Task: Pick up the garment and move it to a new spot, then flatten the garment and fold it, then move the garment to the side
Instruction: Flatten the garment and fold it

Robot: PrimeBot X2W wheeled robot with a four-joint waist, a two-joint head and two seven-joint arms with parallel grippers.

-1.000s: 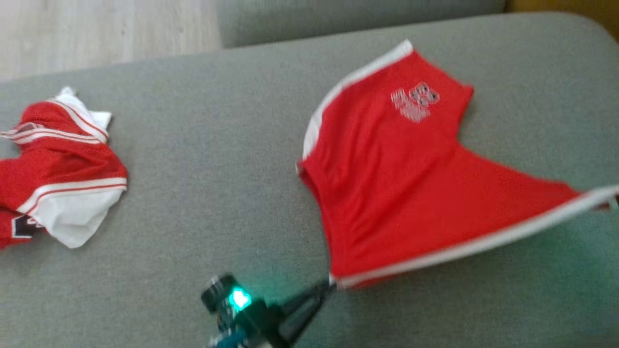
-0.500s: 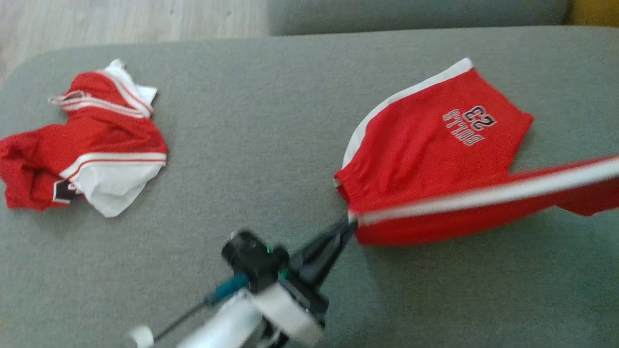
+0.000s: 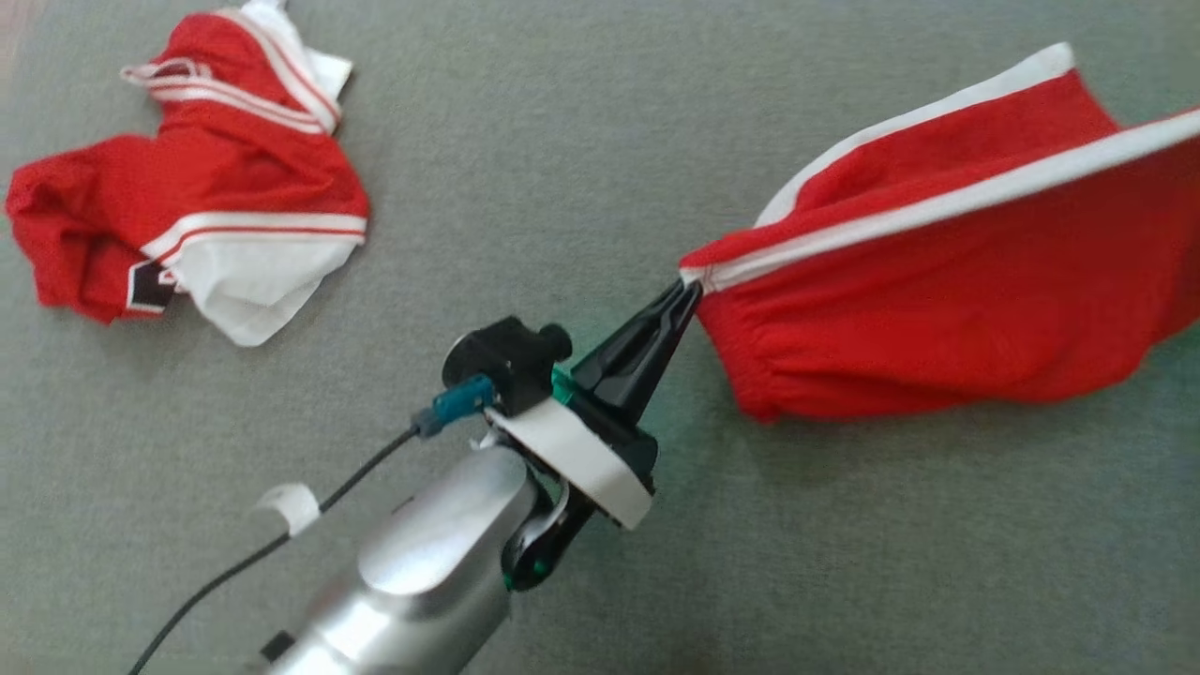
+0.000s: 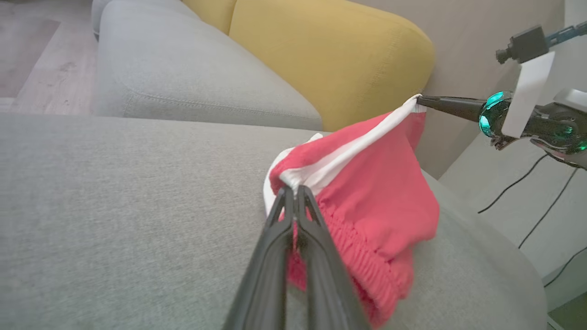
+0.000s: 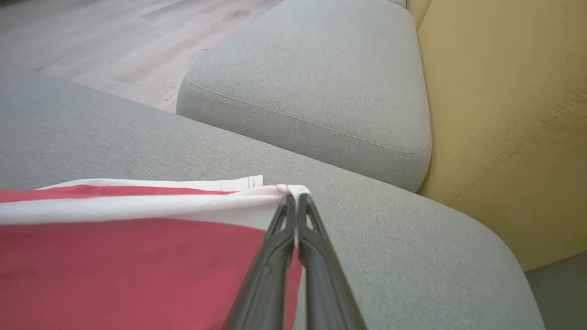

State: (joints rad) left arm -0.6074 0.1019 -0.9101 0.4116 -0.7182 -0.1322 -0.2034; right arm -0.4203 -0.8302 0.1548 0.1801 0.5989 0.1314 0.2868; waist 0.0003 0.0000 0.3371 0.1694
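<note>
left tool point(image 3: 687, 286) and right tool point(image 5: 293, 198) both clamped shut on white trim of red shorts point(image 3: 937, 309), hanging stretched between them at 3 o'clock over the sofa cushion point(image 3: 562, 141). Risk: tip-only pinches (thin trim) slip under tension, dropping a corner.

On the sofa seat point(image 3: 562, 141), the jersey point(image 3: 206, 206) lies far left, well apart from the shorts point(image 3: 937, 300) at the right. The left gripper point(image 3: 689, 286) holds their left corner, the right gripper point(image 5: 293, 198) the opposite one.
</note>
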